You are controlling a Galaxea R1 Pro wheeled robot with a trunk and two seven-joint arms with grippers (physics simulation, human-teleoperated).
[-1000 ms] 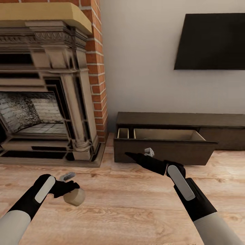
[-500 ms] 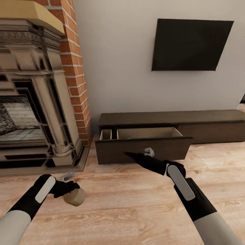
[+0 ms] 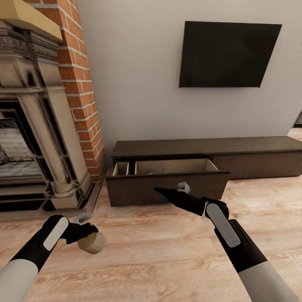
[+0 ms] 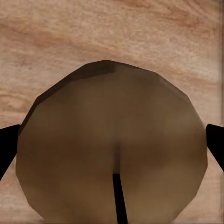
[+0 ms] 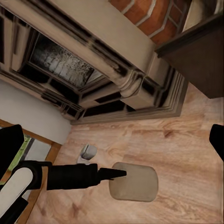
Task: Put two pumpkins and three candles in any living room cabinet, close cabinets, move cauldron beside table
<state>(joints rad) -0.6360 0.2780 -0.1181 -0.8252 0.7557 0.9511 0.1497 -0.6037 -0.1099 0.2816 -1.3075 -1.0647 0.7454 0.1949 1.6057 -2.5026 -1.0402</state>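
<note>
My left gripper (image 3: 87,232) is shut on a beige candle (image 3: 93,243), held low over the wooden floor. In the left wrist view the candle (image 4: 112,144) sits between the two dark fingertips (image 4: 7,147). The right wrist view looks back at this candle (image 5: 134,182) and the left gripper (image 5: 105,174) on it. My right gripper (image 3: 170,189) is open with nothing in it, in front of the dark brown cabinet (image 3: 201,147). The cabinet's left drawer (image 3: 167,186) is pulled out and shows a pale interior.
A stone-coloured fireplace (image 3: 33,126) with a brick column (image 3: 79,84) stands at the left, its base reaching close to the drawer. A black screen (image 3: 228,54) hangs on the wall above the cabinet. Wooden floor (image 3: 159,251) lies between me and the cabinet.
The whole picture has shifted left, so the camera has turned right; more of the cabinet's right end shows. Both arms keep the same pose and the candle stays held.
</note>
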